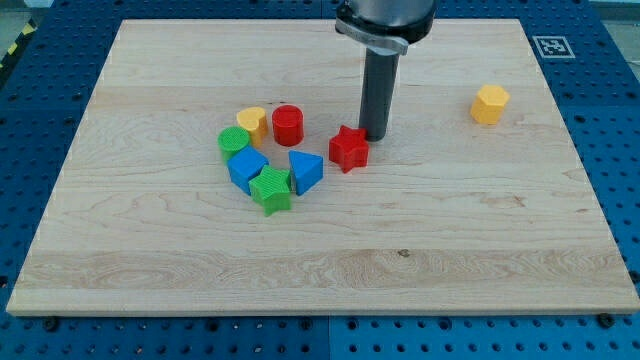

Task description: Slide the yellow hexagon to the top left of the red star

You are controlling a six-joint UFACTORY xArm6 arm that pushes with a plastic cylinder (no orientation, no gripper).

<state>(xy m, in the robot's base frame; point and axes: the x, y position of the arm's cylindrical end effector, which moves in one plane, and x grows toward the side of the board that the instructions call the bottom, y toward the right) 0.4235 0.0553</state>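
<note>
The yellow hexagon (490, 104) sits alone near the view's right on the wooden board. The red star (348, 149) lies near the board's middle. My tip (374, 134) is on the board just to the upper right of the red star, touching or nearly touching it. The hexagon is far to the right of the tip.
A cluster lies left of the star: a yellow heart (252, 122), a red cylinder (288, 125), a green cylinder (234, 141), a blue block (247, 168), a green star (271, 190) and a blue triangle (305, 171). The board (150, 250) rests on a blue pegboard table.
</note>
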